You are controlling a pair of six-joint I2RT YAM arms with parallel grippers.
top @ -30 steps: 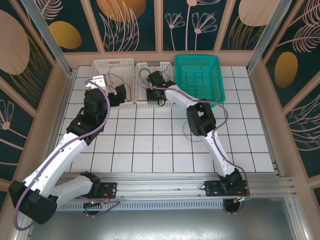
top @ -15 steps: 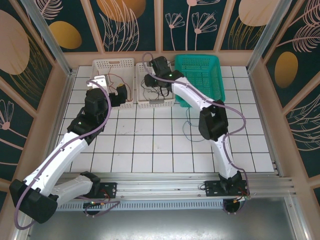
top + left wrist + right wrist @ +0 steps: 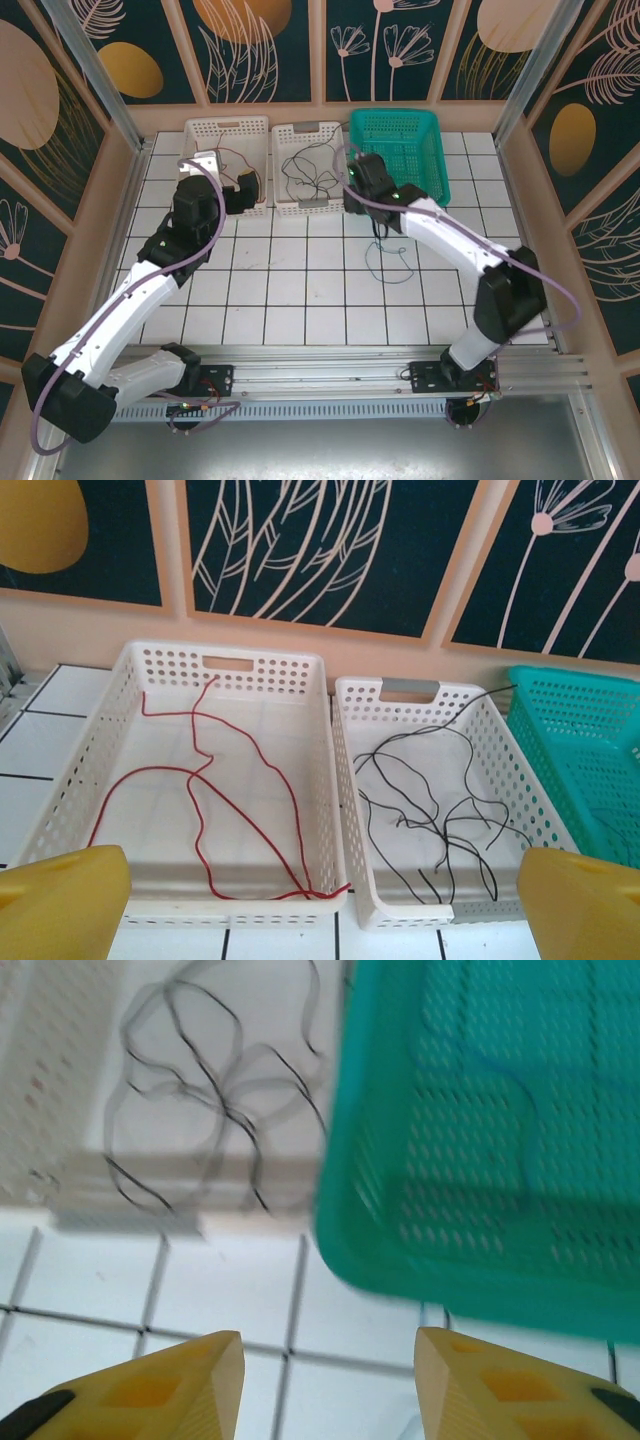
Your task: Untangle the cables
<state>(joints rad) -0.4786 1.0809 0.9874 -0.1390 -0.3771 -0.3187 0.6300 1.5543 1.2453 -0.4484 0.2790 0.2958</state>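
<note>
Right end effector (image 3: pixel 355 183), fingers apart and empty, hovers at the teal basket's (image 3: pixel 420 150) near-left corner. The blue cable (image 3: pixel 384 246) lies loose on the counter (image 3: pixel 300 300) at its 6 o'clock, running 12-to-6; right arm nearer.

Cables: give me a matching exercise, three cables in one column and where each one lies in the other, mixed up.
Column one:
1. red cable
2. black cables
3. loose cable

Column two:
A. on the tiles in front of the teal basket
B. in the left white basket
C. in the middle white basket

Pairs: 1-B, 2-C, 3-A
</note>
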